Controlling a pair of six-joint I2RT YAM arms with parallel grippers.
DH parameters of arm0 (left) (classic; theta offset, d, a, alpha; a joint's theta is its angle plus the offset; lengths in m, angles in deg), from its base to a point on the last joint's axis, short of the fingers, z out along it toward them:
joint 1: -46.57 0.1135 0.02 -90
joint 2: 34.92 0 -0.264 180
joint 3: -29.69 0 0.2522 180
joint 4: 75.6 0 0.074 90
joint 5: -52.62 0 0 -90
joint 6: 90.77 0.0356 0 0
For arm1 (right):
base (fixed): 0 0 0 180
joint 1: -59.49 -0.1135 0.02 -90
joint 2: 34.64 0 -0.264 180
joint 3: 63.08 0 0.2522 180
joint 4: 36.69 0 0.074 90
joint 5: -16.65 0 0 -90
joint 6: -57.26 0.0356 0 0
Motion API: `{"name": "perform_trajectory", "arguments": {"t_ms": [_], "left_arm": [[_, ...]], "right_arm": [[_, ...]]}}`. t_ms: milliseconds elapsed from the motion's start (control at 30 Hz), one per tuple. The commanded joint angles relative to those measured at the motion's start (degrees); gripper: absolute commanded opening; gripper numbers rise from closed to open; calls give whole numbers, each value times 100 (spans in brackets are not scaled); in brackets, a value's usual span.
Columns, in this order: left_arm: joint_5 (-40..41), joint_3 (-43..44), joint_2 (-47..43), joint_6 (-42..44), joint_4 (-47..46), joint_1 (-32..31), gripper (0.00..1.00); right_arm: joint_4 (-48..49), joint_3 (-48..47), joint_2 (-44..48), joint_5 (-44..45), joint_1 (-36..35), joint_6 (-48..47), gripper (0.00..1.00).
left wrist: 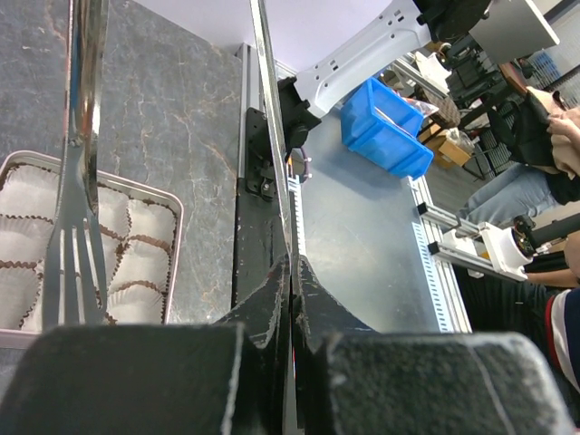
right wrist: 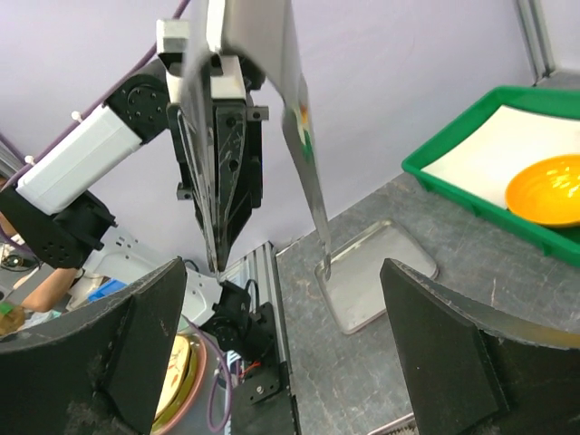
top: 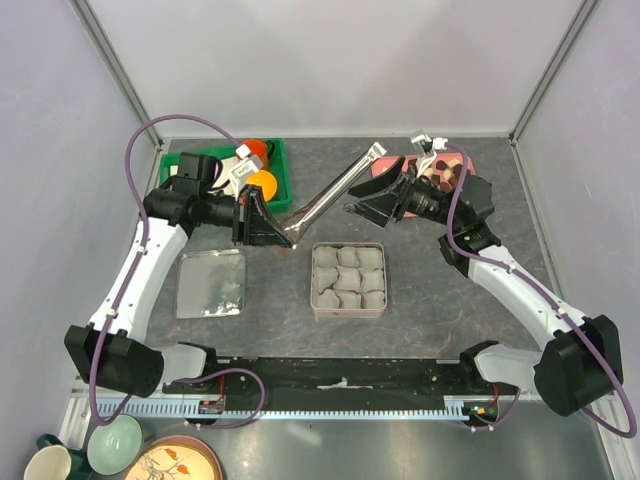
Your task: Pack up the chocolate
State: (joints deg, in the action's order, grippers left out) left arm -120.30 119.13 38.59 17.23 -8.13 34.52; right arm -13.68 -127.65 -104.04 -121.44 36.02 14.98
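While left gripper [top: 289,228] clamps tongs [top: 335,190], right gripper [top: 362,197] stands wide open nearby.

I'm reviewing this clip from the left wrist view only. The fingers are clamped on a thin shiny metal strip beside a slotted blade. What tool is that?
Observer: It is a pair of long shiny metal tongs. The left gripper pinches one arm near its tip, and the hinge end points away to the far right.
Operator: Is the other arm holding that end?
Observer: No. The right gripper stands wide open and holds nothing.
Operator: Where is the chocolate?
Observer: The small dark chocolate pieces sit on a pink plate at the table's far right, beyond the right gripper.
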Motion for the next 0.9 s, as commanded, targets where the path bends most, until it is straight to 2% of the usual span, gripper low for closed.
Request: {"name": "perform_trajectory", "arguments": {"t_ms": [0,533,867], "left_arm": [[-472,-36,-136,-7,-28,-60,4],[-111,-255,-285,142,-19,-218,4],[109,-334,-391,178,-10,-324,4]], "right_arm": [[276,-360,-11,116,8,-176,96],[163,-579,-336,661,-396,-325,88],[259,-606,-302,784,-668,-159,73]]}}
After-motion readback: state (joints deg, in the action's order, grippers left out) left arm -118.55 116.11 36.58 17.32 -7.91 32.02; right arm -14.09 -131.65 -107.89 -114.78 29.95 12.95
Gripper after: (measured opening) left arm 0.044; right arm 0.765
